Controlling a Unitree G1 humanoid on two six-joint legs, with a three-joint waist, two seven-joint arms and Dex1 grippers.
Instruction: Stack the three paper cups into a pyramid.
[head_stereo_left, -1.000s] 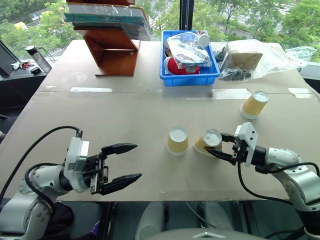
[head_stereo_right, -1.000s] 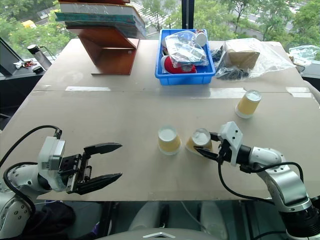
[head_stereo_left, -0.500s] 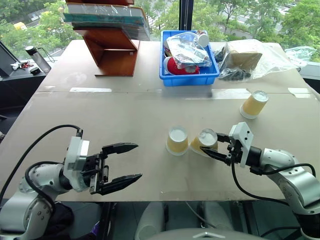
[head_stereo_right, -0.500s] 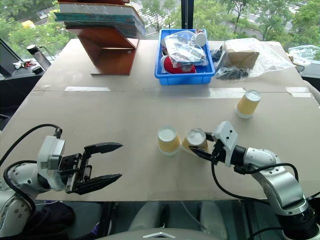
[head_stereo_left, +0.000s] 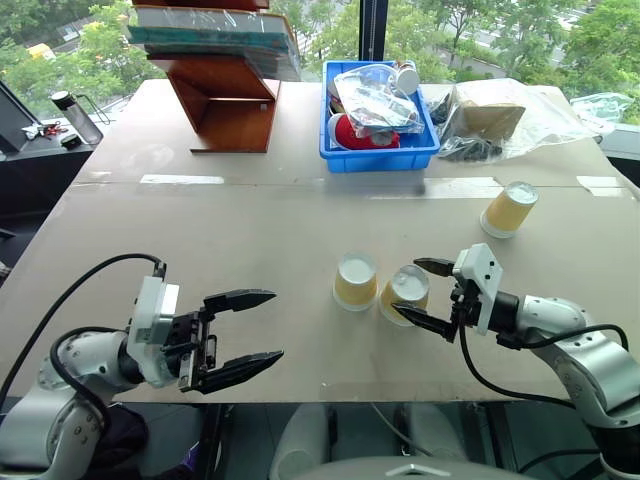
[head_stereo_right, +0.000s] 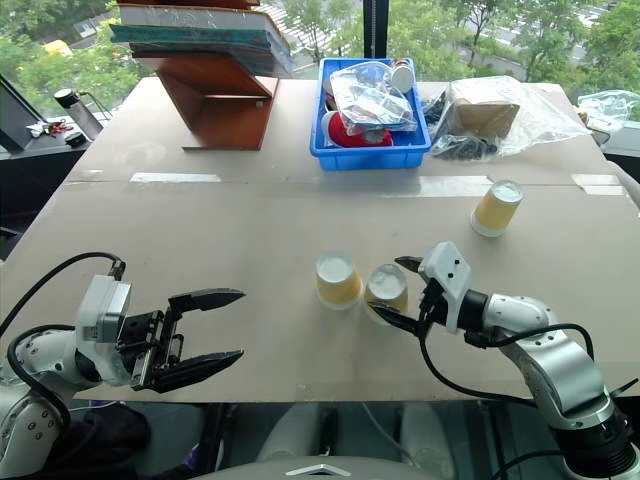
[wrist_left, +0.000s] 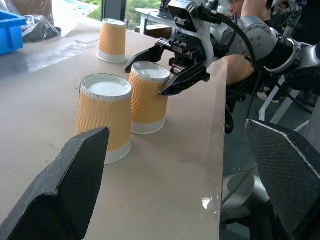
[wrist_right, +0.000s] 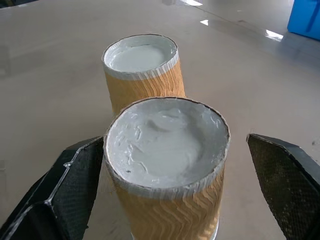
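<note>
While two cups (head_stereo_left: 356, 281) (head_stereo_left: 405, 293) stand upside down just beside each other mid-worktop (head_stereo_left: 250, 230), the right fingers (head_stereo_left: 424, 292) straddle one, spread wide (third cup (head_stereo_left: 508, 209) well apart); left fingers (head_stereo_left: 243, 329) gape.

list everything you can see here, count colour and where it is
paper cups: 3, yellow-tan with white ends, all upside down; two side by side at the table's near middle, one apart on the far right
table: 1, tan
blue bin: 1, far middle, holding clear bags and a red-and-white item
wooden stand: 1, reddish brown, far left, books stacked on top
clear bag with a brown box: 1, right of the bin
dark bottle: 1, on a side surface at far left
left claw: open, over the near left edge, holding nothing
right claw: open, fingers either side of the right-hand cup of the pair
</note>
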